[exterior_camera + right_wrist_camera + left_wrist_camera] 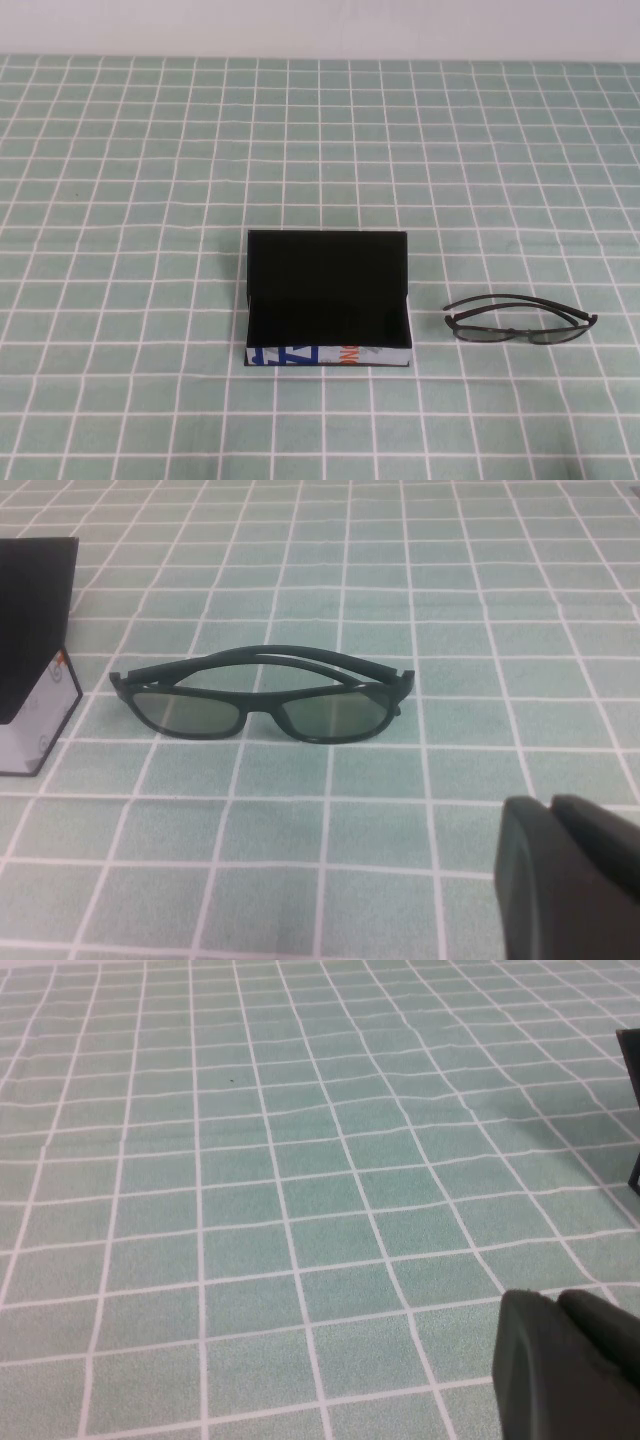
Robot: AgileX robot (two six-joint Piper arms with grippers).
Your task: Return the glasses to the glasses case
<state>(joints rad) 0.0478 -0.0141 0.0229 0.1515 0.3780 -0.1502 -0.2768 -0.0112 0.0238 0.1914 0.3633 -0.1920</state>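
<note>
Case (pixel 328 300) stood open at centre of the high view; glasses (pixel 518 320) lay folded on the counter (pixel 150 150) right of it, apart. Right end effector (pixel 575 875) closed, empty, near glasses. Left end effector (pixel 570 1360) over bare counter, closed, empty.

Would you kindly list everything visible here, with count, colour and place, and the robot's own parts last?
case: one, black with a white printed front edge, lid open, mid-table.
glasses: one pair, dark frame, greyish lenses, arms folded, on the cloth right of the case, apart from it.
cloth: one, green with white grid, covering the table.
left gripper: one, black, over bare cloth left of the case, shut.
right gripper: one, black, near the glasses, shut, empty.
</note>
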